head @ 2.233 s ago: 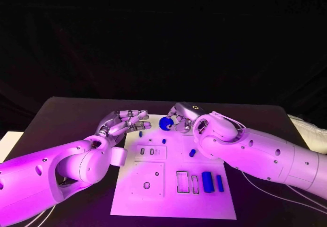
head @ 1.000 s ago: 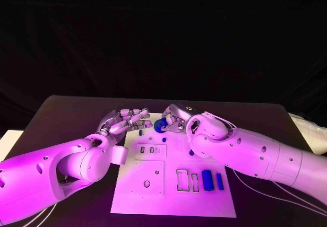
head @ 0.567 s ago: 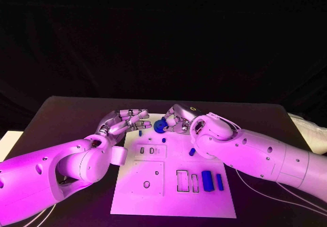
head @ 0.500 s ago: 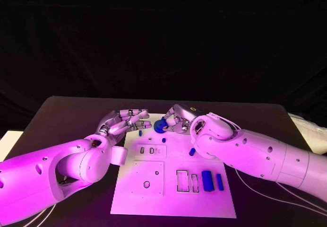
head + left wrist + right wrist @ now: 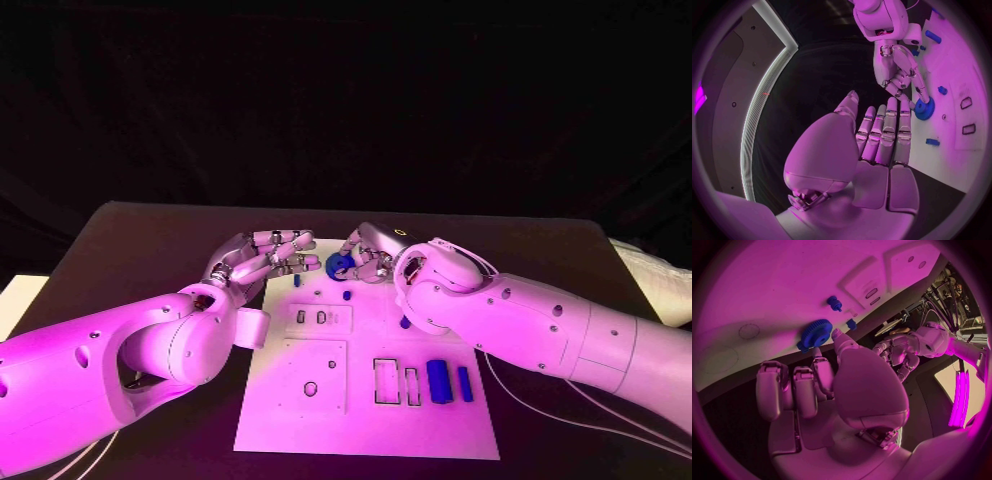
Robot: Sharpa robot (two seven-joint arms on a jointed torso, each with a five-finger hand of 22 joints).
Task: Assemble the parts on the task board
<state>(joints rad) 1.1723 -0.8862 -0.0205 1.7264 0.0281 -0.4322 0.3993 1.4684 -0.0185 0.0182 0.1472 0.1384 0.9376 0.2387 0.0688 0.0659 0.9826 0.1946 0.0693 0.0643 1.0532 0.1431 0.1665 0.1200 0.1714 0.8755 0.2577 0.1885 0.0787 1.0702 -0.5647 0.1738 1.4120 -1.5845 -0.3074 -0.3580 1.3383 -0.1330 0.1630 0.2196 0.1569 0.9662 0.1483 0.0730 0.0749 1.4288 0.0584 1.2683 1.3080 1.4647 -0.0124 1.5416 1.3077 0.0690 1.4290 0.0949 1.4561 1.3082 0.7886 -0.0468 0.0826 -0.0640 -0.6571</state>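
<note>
The white task board (image 5: 368, 400) lies in the middle of the black table. A blue gear (image 5: 343, 266) sits low over the board's far edge, pinched in the fingertips of my right hand (image 5: 369, 252). The right wrist view has the gear (image 5: 815, 334) against the board between the thumb and a finger of that hand (image 5: 826, 390). My left hand (image 5: 265, 256) hovers just left of the gear, fingers stretched out, holding nothing. From the left wrist, the left hand (image 5: 879, 137) points toward the gear (image 5: 924, 107) and the right hand (image 5: 897, 70).
Small blue pegs (image 5: 297, 283) (image 5: 346, 296) stand near the far end of the board. A short blue piece (image 5: 407, 322) lies mid-board, and two long blue bars (image 5: 438, 383) (image 5: 464, 386) lie at its right side beside rectangular slots (image 5: 387, 383).
My right hand has carried the gear slightly left and lower toward the board's far edge, and its forearm has swung in. The left hand has stayed put.
</note>
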